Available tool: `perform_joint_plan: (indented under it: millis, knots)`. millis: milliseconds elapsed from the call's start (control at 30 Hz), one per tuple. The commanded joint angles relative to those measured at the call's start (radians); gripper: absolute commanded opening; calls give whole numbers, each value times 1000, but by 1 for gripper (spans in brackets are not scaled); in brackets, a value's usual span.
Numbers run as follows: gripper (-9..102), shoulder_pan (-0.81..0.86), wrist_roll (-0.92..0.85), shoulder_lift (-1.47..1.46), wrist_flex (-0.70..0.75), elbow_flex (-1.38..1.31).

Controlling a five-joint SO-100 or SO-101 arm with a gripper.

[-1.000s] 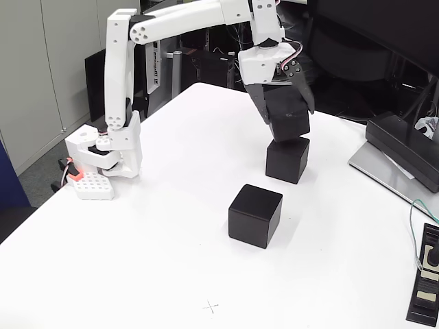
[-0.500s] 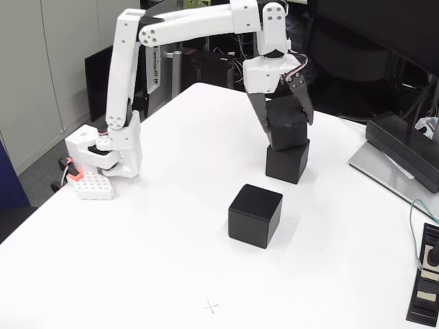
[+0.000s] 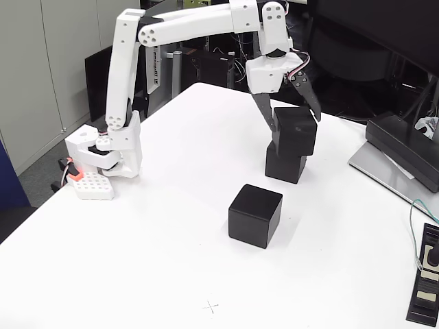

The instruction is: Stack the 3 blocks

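Gripper (image 3: 293, 118) fingers spread apart around upper block (image 3: 295, 131), not squeezing. Upper block sits on lower block (image 3: 285, 166), shifted right. Third block (image 3: 255, 214) apart, nearer camera.

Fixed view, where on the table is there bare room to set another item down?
The near left stretch of the table is bare, bordered by the arm's base and the lone block. The strip between that block and the two-block stack is narrow. The right edge is crowded by the flat device and cable.

White plastic arm (image 3: 185, 24) with black jaws, exposed wrist wires, orange-lit base.
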Motion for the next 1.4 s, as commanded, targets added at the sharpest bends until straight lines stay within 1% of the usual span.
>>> perform_joint_plan:
  millis: [0, 533, 667, 1133, 1233, 1367]
  knots:
    - [34, -3, 8, 8, -6, -25]
    - [34, 6, 6, 18, 8, -28]
    - [34, 8, -2, 23, 46, -40]
    - [34, 9, -6, 279, 48, -26]
    - [34, 51, -18, 353, 48, -25]
    - [34, 173, -95, 425, 48, -23]
